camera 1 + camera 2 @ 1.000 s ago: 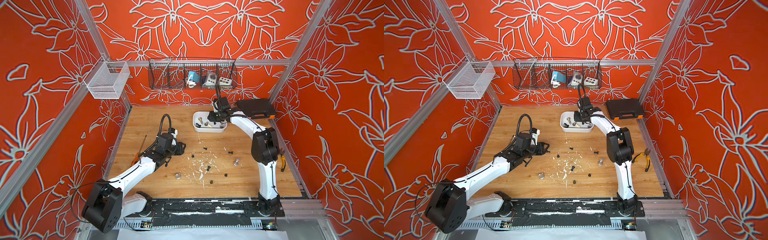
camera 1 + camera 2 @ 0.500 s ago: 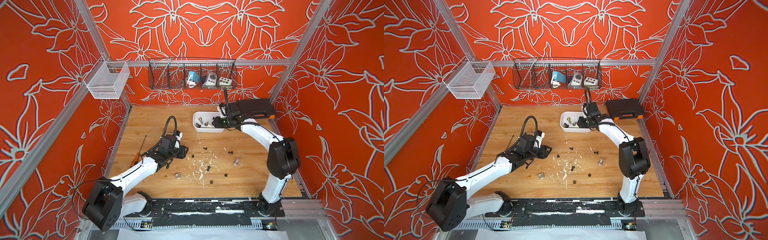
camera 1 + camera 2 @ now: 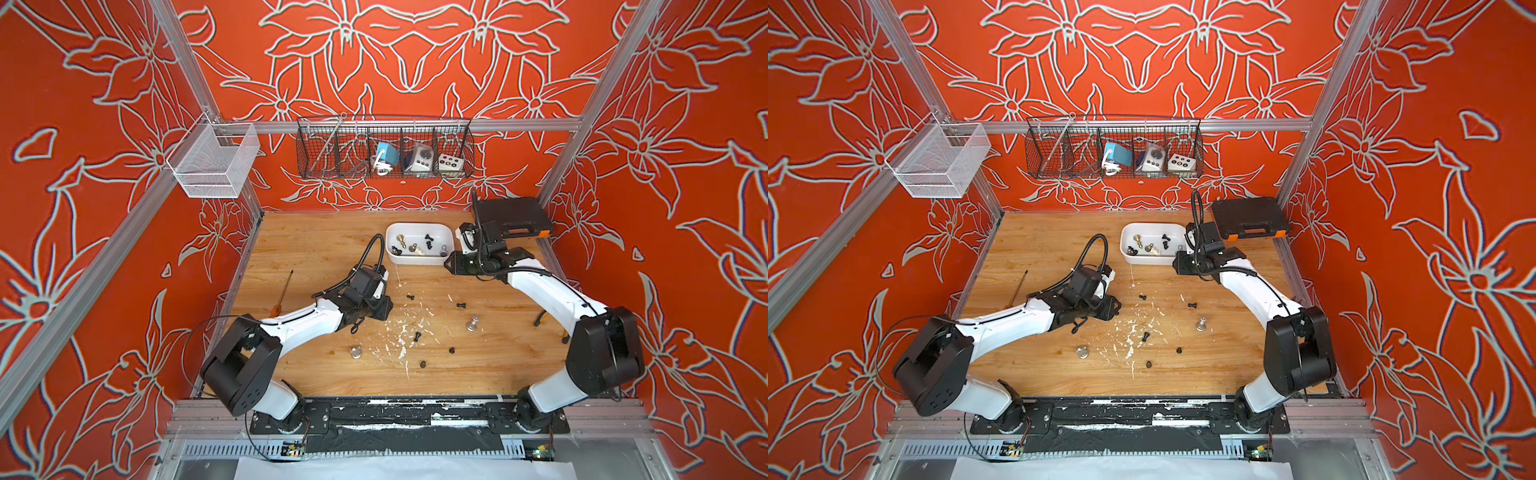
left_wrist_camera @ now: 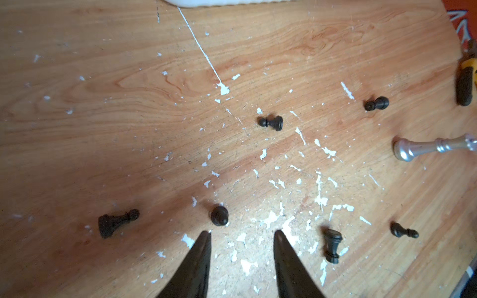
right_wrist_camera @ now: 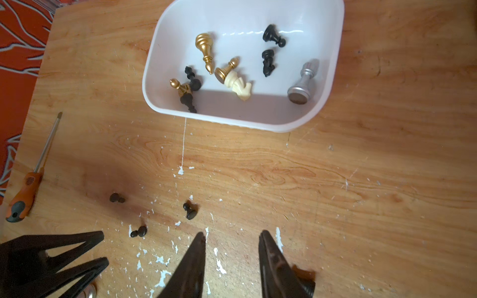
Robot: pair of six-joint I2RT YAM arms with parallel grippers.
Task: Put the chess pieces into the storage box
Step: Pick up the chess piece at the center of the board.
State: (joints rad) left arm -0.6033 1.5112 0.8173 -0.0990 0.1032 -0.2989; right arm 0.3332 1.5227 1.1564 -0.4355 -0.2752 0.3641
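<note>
Chess pieces [image 5: 233, 82] already in the white box [image 5: 258, 18] show closest to your right wrist camera: gold, cream, silver and black. Your left wrist camera instead catches the loose black ones [image 4: 271, 122] and a silver one [image 4: 433, 149] (the box is just a sliver at that picture's edge). Left pincer [image 4: 241, 233] and right pincer [image 5: 232, 233] both stand spread, gripping nothing, above the tabletop [image 3: 316, 249]: scuffed wood flecked with white. Around it rise orange walls [image 3: 83, 104] with white flower outlines.
</note>
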